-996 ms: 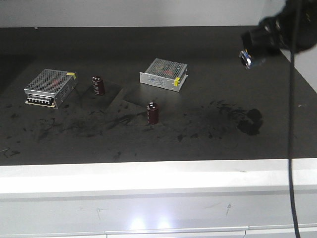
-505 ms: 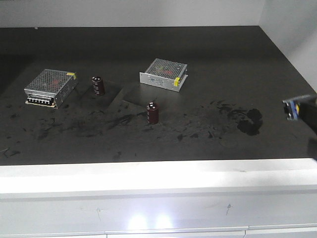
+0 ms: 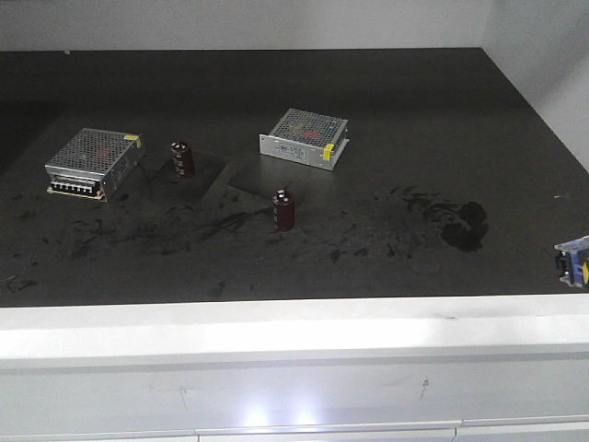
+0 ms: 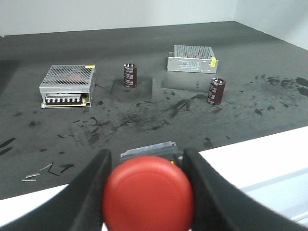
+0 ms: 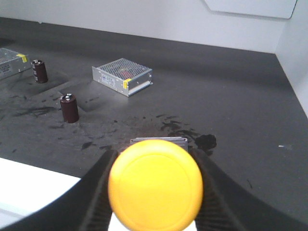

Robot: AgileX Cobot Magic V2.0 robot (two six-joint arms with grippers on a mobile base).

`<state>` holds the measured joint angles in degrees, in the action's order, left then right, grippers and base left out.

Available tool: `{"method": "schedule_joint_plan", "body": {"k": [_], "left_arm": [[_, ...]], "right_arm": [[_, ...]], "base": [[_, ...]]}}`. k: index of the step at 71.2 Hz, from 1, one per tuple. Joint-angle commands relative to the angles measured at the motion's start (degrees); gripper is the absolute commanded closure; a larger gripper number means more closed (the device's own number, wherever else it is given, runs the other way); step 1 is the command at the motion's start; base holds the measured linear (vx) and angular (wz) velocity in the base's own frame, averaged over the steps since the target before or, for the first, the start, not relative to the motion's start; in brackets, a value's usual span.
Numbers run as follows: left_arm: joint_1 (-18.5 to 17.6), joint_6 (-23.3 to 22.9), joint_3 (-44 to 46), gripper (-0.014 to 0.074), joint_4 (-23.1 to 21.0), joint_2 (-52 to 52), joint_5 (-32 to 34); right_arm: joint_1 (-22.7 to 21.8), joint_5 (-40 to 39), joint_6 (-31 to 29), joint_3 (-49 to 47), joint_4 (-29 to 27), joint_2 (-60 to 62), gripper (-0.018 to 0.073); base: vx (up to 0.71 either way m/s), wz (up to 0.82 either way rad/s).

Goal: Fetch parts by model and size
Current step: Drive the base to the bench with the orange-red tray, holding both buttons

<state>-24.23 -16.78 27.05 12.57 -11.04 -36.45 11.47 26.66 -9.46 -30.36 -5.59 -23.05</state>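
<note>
Over the last second the right arm drops out of the upper right of the front view and pulls back toward the robot. Now only a sliver of its load, the yellow-capped push-button switch (image 3: 575,261), shows at the right edge. In the wrist view the right gripper (image 5: 154,155) is clamped on that switch, the yellow cap filling the foreground and a strip of its grey base visible behind.

The left gripper (image 4: 147,159) is likewise closed around the red-capped push-button switch (image 4: 148,195), a finger pressing each side. It is held above the near edge of the table, out of the front view.

Both wanted parts therefore appear to be in hand and off the table, so the picking looks done and only delivery seems left.

On the dark matte tabletop (image 3: 414,110) 4 other items stand:
- the left perforated-metal box (image 3: 95,162)
- the centre perforated-metal box (image 3: 305,136)
- the left maroon capacitor (image 3: 182,158), just beside the left box
- the front maroon capacitor (image 3: 283,210), upright and apart from the rest

The surface is heavily scuffed with black marks, with a dark blotch (image 3: 465,226) toward the right. A white ledge (image 3: 276,331) runs along the front, and a plain pale wall (image 3: 230,23) closes the back and right side.
</note>
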Motion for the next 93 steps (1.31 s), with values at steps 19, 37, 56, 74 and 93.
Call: {"method": "schedule_joint_plan", "body": {"k": [19,37,56,74,93], "left_arm": [[-0.2,-0.2,1.4,0.0603,0.4,-0.6,4.1],[-0.2,-0.2,1.4,0.0603,0.4,-0.6,4.1],[-0.2,-0.2,1.4,0.0603,0.4,-0.6,4.1],[-0.2,-0.2,1.4,0.0603,0.4,-0.6,4.1],[-0.2,-0.2,1.4,0.0603,0.4,-0.6,4.1]], "right_arm": [[-0.2,-3.2,-0.7,-1.5,-0.1,-0.1,0.0564],[-0.2,-3.1,-0.7,-1.5,-0.1,-0.1,0.0564],[-0.2,-2.9,-0.7,-1.5,-0.1,-0.1,0.0564],[-0.2,-2.9,-0.7,-1.5,-0.1,-0.1,0.0564],[-0.2,-2.9,-0.7,-1.5,-0.1,-0.1,0.0564]], "base": [[0.0,0.0],[0.0,0.0],[-0.01,0.03],[-0.06,0.25],[-0.07,0.49]]}}
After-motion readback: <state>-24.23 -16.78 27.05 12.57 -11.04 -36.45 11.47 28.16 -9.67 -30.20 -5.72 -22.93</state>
